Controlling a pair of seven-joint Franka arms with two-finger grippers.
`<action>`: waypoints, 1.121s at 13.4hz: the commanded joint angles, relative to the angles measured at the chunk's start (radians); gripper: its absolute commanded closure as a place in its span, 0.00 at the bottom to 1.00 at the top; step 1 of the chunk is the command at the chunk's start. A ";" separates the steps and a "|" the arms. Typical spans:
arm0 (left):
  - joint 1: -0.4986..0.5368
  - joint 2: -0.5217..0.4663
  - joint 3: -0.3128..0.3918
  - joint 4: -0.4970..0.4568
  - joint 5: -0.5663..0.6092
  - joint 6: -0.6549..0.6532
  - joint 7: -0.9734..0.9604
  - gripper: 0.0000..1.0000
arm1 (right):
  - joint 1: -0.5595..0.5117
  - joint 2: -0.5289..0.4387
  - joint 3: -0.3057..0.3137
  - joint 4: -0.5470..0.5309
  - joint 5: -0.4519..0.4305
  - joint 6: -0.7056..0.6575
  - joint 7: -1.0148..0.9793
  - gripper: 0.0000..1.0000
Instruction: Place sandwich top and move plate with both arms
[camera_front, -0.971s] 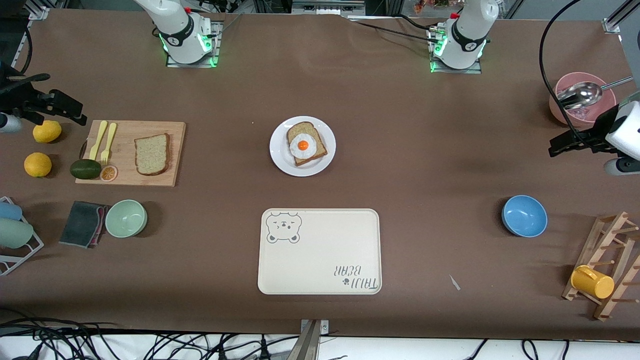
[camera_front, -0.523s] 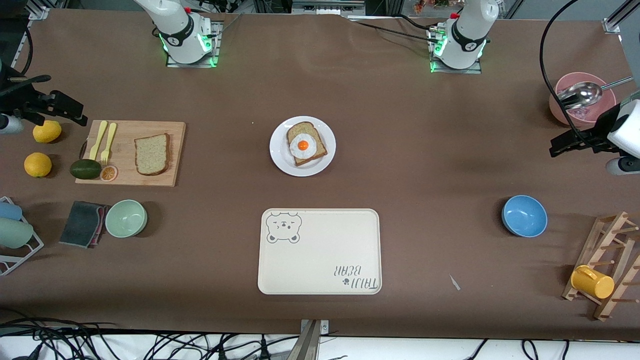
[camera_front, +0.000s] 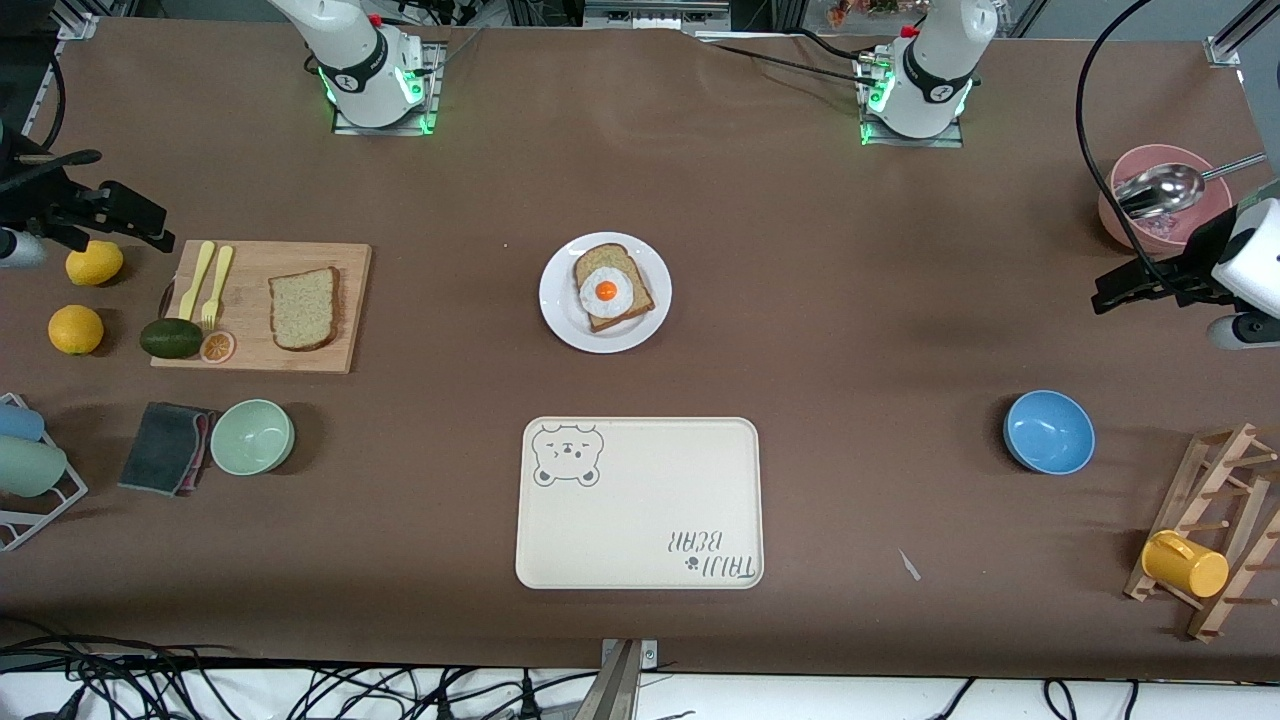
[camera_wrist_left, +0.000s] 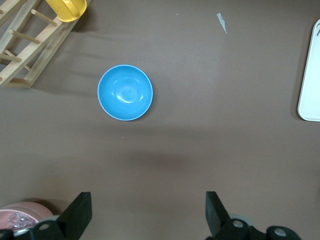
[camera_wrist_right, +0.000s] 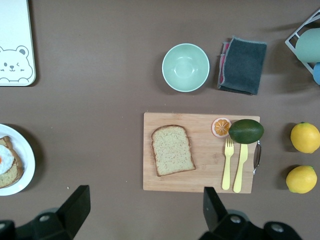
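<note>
Right end effector (camera_wrist_right: 142, 210) spread, high over board (camera_front: 300, 350); left end effector (camera_wrist_left: 147, 212) spread, waiting beside pink bowl (camera_front: 1150, 235). Bread slice (camera_front: 304, 308) on board, well apart from plate (camera_front: 558, 318); best pinched by crust edges.

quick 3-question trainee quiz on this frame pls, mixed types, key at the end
1. True or false: the sandwich top already lies on the egg slice.
2. What does the sandwich top rest on? A) white plate B) cutting board C) bear tray
3. Fill in: both the left claw and the right claw are ____.

Key: 1 false; 2 B; 3 open
</note>
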 joint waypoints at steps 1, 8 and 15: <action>-0.002 0.006 0.003 0.022 -0.020 -0.022 -0.004 0.00 | -0.010 0.010 0.010 0.024 -0.007 -0.010 -0.004 0.00; -0.002 0.006 0.003 0.022 -0.022 -0.022 -0.010 0.00 | -0.010 0.012 0.010 0.024 -0.003 -0.010 -0.002 0.00; -0.002 0.004 0.003 0.022 -0.020 -0.022 -0.010 0.00 | -0.011 0.027 0.009 0.024 -0.007 -0.003 0.051 0.00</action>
